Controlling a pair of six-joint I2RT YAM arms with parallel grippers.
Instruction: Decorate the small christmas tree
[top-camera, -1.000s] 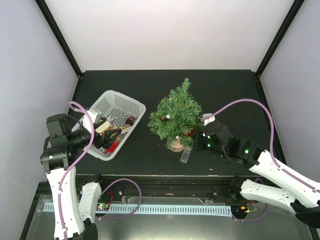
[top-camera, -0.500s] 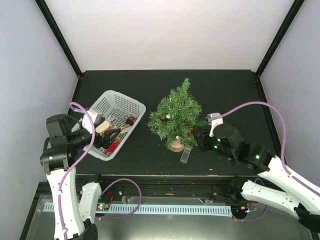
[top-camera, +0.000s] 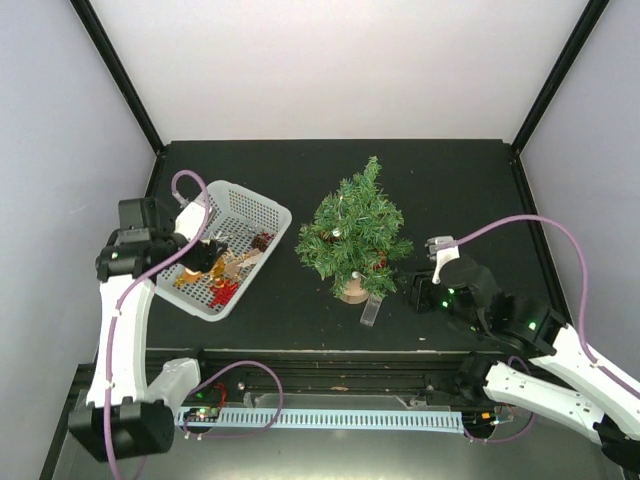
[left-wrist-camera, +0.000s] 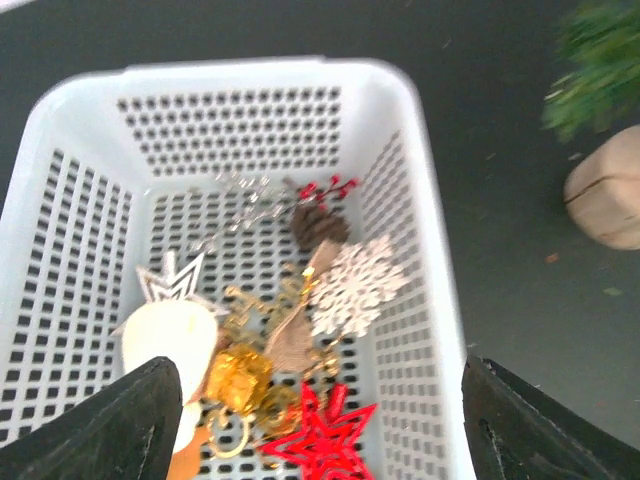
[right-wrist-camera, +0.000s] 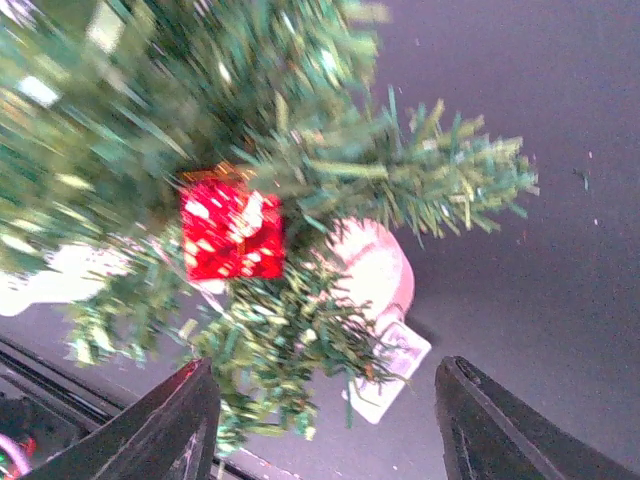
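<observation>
The small christmas tree (top-camera: 352, 232) stands mid-table on its round wooden base (top-camera: 352, 291). In the right wrist view a red gift-box ornament (right-wrist-camera: 230, 231) hangs on a lower branch above the base (right-wrist-camera: 377, 270). My right gripper (top-camera: 411, 290) sits just right of the tree, open and empty (right-wrist-camera: 325, 430). My left gripper (top-camera: 203, 256) hovers open over the white basket (top-camera: 255, 197). Below it (left-wrist-camera: 320, 440) lie a red star (left-wrist-camera: 325, 437), a gold gift box (left-wrist-camera: 238, 374), a white snowflake (left-wrist-camera: 356, 288), a pinecone with red berries (left-wrist-camera: 318, 222) and a silver star (left-wrist-camera: 168, 281).
A small clear tag (top-camera: 370, 312) lies on the black table in front of the tree base, also visible in the right wrist view (right-wrist-camera: 392, 375). White walls and black frame posts surround the table. The tree base (left-wrist-camera: 612, 200) shows right of the basket (left-wrist-camera: 250, 68).
My right gripper has opened and drawn back to the right, leaving the red gift box on the branch. My left arm has swung forward over the basket.
</observation>
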